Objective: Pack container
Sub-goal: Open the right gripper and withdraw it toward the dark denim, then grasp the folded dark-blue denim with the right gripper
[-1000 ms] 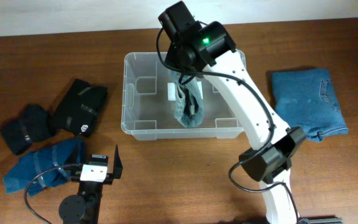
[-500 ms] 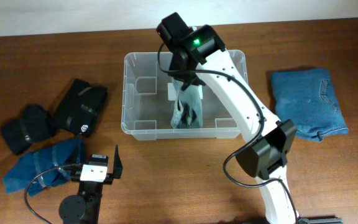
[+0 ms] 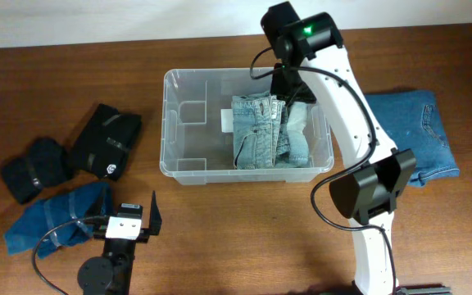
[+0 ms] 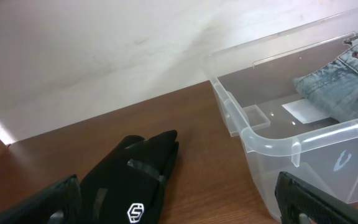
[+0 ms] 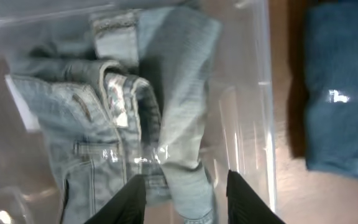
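From overhead, the container (image 3: 170,123) stands mid-table with folded jeans (image 3: 260,135) lying in its right half, beside a white label (image 3: 226,121) on its base; the right gripper (image 3: 289,86) hangs over the container's far right corner, and its jaws cannot be made out here. A folded blue denim piece (image 3: 408,135) lies right of the container, a black garment (image 3: 105,141) and a second black bundle (image 3: 31,168) lie to its left, and a blue cloth (image 3: 56,217) lies to its front left, just beside the left gripper (image 3: 128,215). In the left wrist view that gripper's two fingers (image 4: 316,199) stand wide apart with nothing between them, well above the table left of the container, whose rounded near corner shows the jeans inside; the black garment lies just ahead. In the right wrist view the gripper's fingers (image 5: 132,199) are spread and empty above the jeans, inside the container's right wall, with the denim piece beyond it
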